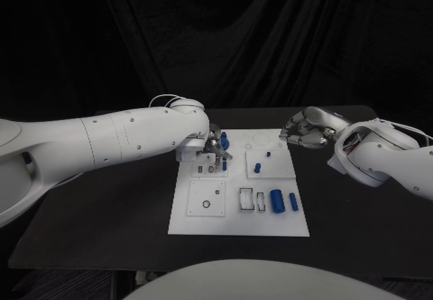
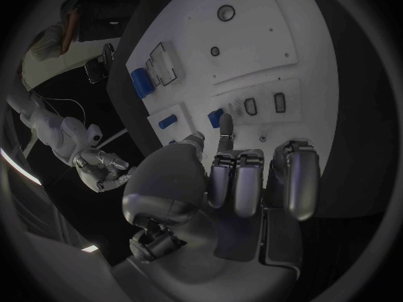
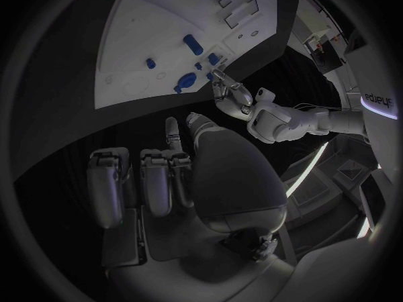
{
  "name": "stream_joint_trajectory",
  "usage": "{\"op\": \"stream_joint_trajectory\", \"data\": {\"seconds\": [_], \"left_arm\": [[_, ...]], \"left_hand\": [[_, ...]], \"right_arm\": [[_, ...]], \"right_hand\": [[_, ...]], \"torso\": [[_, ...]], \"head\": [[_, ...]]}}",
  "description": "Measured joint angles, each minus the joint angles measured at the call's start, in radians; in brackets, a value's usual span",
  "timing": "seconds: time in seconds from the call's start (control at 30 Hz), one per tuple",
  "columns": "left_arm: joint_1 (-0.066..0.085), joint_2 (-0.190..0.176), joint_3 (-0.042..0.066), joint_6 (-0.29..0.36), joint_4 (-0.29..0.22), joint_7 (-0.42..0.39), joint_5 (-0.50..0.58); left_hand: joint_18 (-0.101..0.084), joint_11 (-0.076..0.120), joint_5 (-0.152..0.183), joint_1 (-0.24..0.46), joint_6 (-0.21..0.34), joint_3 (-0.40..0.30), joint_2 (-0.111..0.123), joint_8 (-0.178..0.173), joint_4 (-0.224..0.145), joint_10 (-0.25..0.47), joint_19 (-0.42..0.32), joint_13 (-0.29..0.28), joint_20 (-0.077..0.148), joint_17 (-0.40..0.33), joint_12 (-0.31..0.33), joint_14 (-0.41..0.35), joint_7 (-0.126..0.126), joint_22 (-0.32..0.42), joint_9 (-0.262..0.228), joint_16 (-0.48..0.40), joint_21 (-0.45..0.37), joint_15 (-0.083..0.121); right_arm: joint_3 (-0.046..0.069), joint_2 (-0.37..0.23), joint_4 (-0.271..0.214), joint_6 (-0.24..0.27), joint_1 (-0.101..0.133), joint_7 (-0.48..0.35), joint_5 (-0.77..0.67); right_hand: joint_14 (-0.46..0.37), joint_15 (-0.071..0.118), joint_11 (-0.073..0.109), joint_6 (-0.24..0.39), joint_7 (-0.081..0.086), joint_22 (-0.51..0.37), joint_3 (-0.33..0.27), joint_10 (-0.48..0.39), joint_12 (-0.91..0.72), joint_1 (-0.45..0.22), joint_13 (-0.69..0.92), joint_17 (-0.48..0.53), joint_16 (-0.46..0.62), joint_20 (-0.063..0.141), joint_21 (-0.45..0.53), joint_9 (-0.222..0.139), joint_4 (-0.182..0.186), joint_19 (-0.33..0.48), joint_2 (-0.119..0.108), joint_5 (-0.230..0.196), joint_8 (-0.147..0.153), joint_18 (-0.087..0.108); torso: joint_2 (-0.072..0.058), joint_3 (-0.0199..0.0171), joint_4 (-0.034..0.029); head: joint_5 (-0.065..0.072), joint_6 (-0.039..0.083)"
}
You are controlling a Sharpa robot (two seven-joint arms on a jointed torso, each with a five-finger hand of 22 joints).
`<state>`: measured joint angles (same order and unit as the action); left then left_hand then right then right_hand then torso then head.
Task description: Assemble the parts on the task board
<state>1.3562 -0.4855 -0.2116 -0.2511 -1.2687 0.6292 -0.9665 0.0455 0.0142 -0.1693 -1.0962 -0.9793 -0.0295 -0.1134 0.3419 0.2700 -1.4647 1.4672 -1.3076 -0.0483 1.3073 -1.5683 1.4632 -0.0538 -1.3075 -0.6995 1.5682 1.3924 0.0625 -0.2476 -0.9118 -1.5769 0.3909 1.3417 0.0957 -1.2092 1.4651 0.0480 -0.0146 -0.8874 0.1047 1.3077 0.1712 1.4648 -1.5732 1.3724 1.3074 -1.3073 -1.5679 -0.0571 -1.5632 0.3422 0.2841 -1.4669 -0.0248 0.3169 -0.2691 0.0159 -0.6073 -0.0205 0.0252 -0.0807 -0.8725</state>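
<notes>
- The white task board point(image 1: 239, 222) lies flat in the middle of the black desk point(image 1: 108, 212).
- The left robot hand point(image 1: 210, 152) hangs over the board's far left part, fingers pointing down close to a small blue part point(image 1: 224, 142); whether it pinches that part I cannot tell.
- The right robot hand point(image 1: 305, 132) hovers just off the board's far right corner, fingers curled in and holding nothing.
- Two blue cylinders point(image 1: 278, 201) lie side by side near the board's right edge, and another blue piece point(image 1: 258, 167) sits further back.
</notes>
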Motion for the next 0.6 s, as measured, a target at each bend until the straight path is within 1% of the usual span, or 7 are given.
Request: {"op": "stream_joint_trajectory", "data": {"seconds": [0.07,0.17,0.4,0.47,0.5,0.6], "left_arm": [[-0.003,0.001,0.0,0.001,0.004,0.0,0.0],[-0.007,0.002,0.0,0.002,0.009,-0.001,0.0],[-0.016,0.005,0.0,0.004,0.014,-0.002,0.0],[-0.018,0.005,0.0,0.004,0.015,-0.002,0.0],[-0.019,0.005,0.0,0.004,0.016,-0.002,0.0],[-0.019,0.005,0.0,0.005,0.016,-0.003,0.0]], "left_hand": [[0.0,0.0,-0.003,-0.004,0.0,0.0,-0.004,-0.007,0.0,0.0,0.0,0.0,0.0,0.0,0.0,0.0,0.0,0.0,0.002,0.0,0.0,0.0],[0.0,0.0,-0.003,-0.004,0.0,0.0,-0.004,-0.012,0.0,0.0,0.0,0.0,0.0,0.0,0.0,0.0,0.0,0.0,0.004,0.0,-0.004,0.0],[0.0,0.0,-0.007,-0.007,0.0,-0.003,-0.001,-0.023,-0.003,0.0,0.0,0.0,0.0,0.0,0.0,0.0,0.0,0.0,0.006,0.0,-0.004,0.0],[0.0,0.0,-0.008,-0.01,0.0,-0.003,0.001,-0.024,-0.003,0.0,0.0,0.0,0.0,0.0,0.0,0.0,0.0,0.0,0.007,0.0,-0.004,0.0],[0.0,0.0,-0.013,-0.014,0.0,-0.004,-0.003,-0.028,-0.004,0.0,0.0,0.0,0.0,0.0,0.0,0.0,0.0,0.0,0.007,0.0,-0.004,0.0],[0.0,0.0,-0.019,-0.014,-0.004,-0.005,-0.003,-0.034,-0.011,0.0,0.0,0.0,0.0,0.0,0.0,0.0,-0.004,0.0,0.009,0.0,-0.004,0.0]], "right_arm": [[0.0,0.0,0.0,-0.002,0.0,0.0,0.0],[0.0,0.0,0.0,-0.006,0.0,0.001,0.0],[0.0,0.0,-0.001,-0.013,0.0,0.001,0.0],[0.0,-0.001,-0.001,-0.015,0.0,0.001,0.0],[0.0,-0.001,-0.001,-0.016,0.0,0.001,0.0],[0.0,-0.002,-0.002,-0.019,0.0,0.002,0.0]], "right_hand": [[0.0,0.0,-0.003,0.0,0.0,0.0,0.0,0.003,0.0,0.0,0.0,0.0,0.0,0.0,0.0,0.0,0.0,0.0,0.0,0.0,0.0,0.0],[0.0,0.0,-0.003,0.0,0.0,0.0,0.0,0.003,0.0,0.0,0.0,0.0,0.0,-0.004,0.0,0.0,0.0,0.004,0.0,0.0,0.0,0.0],[0.0,0.0,-0.003,0.0,0.0,0.0,0.0,0.003,0.0,0.0,0.0,0.0,0.0,-0.004,0.0,0.0,0.0,0.004,0.0,0.0,0.0,0.0],[0.0,0.0,-0.003,0.0,0.0,0.0,0.0,0.003,0.0,0.0,0.0,0.0,0.0,-0.004,0.0,0.0,0.0,0.004,0.0,0.0,0.0,0.0],[0.0,0.0,-0.003,0.0,0.0,0.0,0.0,0.003,0.0,0.0,0.0,0.0,0.0,-0.004,0.0,0.0,0.0,0.004,0.0,0.0,0.0,0.0],[0.0,0.0,-0.003,0.0,0.0,0.0,0.0,0.003,0.0,0.0,0.0,0.0,0.0,-0.004,0.0,0.0,0.0,0.004,0.0,0.0,0.0,0.0]], "torso": [[-0.003,0.0001,-0.0004],[-0.006,0.0006,-0.0012],[-0.009,0.0012,-0.0016],[-0.009,0.0012,-0.0018],[-0.009,0.0012,-0.0017],[-0.009,0.0015,-0.0015]], "head": [[-0.004,0.0],[-0.005,0.0],[0.005,0.0],[0.007,0.0],[0.007,0.0],[0.006,0.0]]}}
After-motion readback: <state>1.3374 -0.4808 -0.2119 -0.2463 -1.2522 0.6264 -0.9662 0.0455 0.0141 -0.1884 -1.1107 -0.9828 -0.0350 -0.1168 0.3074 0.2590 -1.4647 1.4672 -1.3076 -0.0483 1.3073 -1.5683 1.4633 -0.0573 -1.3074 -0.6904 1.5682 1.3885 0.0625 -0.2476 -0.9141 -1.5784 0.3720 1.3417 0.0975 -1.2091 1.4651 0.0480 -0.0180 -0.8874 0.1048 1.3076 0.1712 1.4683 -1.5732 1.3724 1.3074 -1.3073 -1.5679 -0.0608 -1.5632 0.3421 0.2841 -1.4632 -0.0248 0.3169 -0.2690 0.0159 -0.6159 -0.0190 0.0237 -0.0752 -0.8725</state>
